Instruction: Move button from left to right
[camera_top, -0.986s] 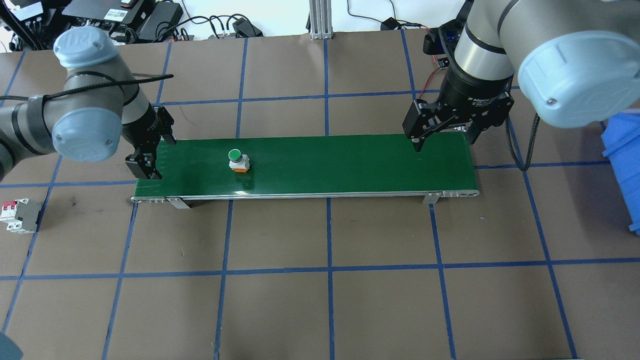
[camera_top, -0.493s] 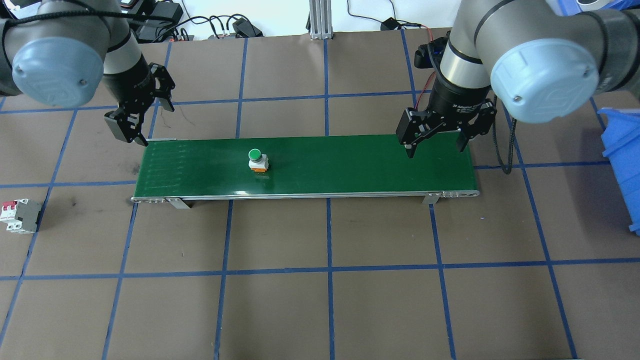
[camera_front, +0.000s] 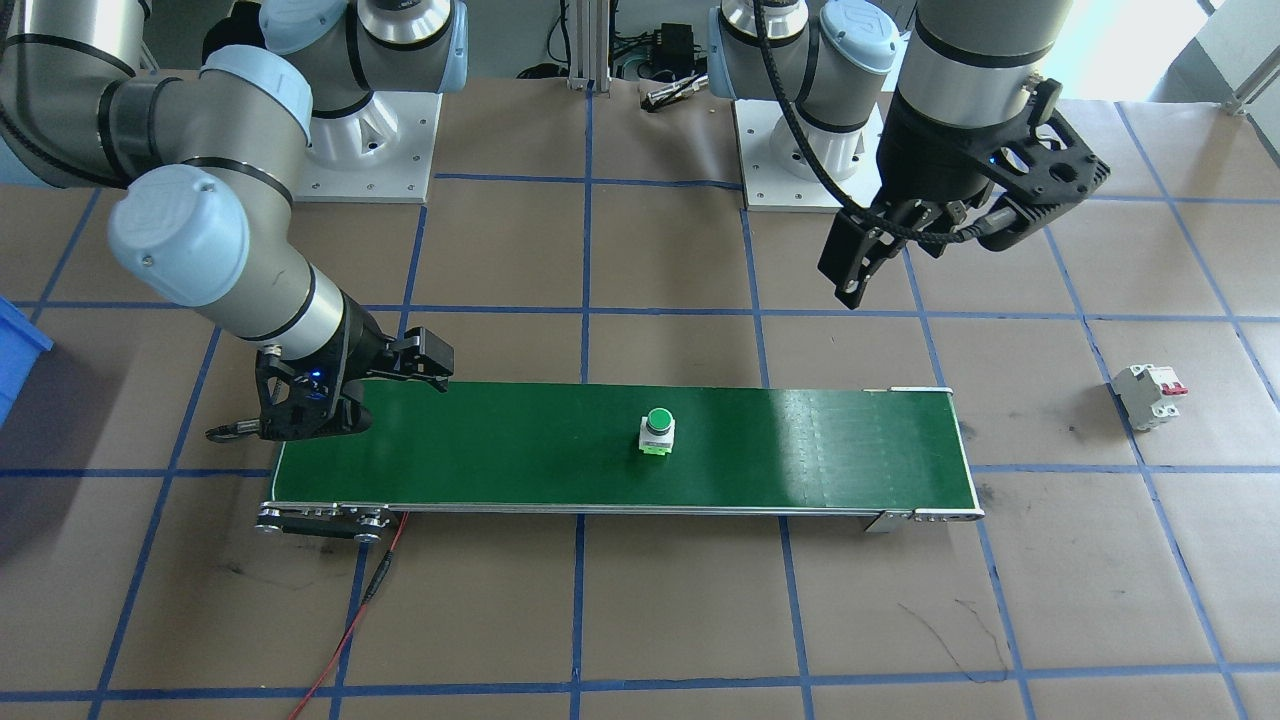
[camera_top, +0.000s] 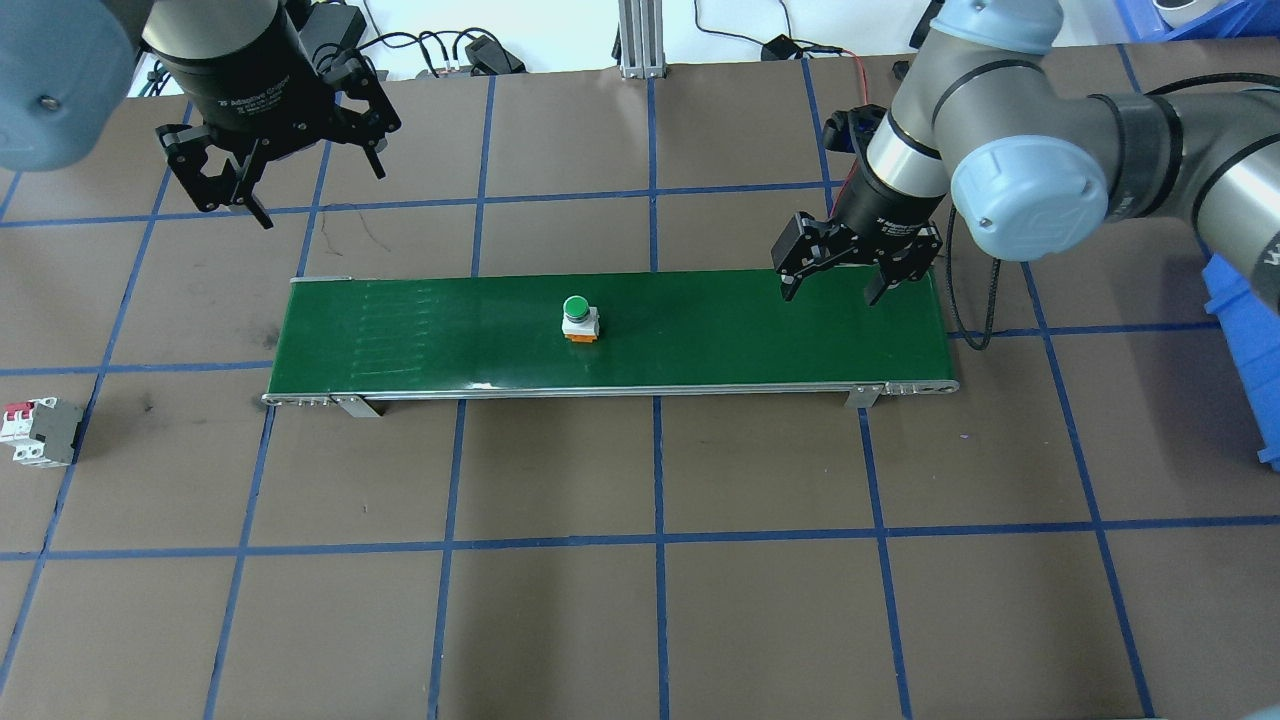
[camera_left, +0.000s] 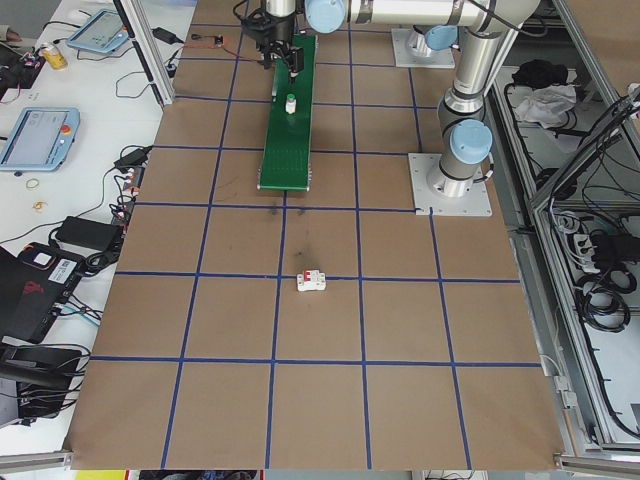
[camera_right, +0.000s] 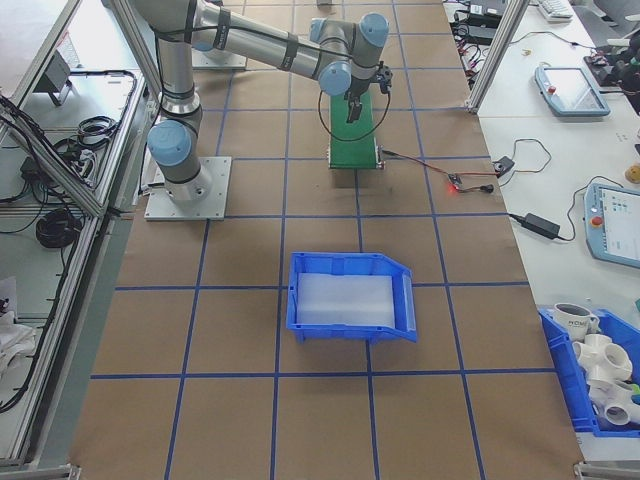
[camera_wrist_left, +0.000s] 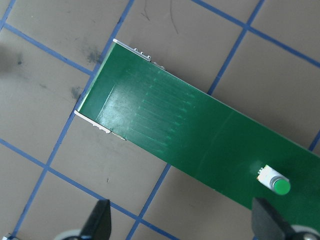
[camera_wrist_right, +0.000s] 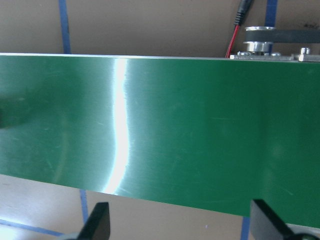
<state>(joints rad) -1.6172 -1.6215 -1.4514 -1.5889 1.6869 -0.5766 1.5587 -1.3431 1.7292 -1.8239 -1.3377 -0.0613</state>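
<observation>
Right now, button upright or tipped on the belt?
Upright: the button stands on its base on the green belt, green cap on top, no gripper touching it.

Green-capped button (camera_top: 577, 318) with white collar on a dark green belt (camera_top: 700, 340) — brown table (camera_top: 640, 600) gridded in blue tape.

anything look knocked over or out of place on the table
Nothing stands out. The green-capped push button stands upright mid-way along the green conveyor belt; the white circuit breaker with red levers lies apart on the brown table.
</observation>
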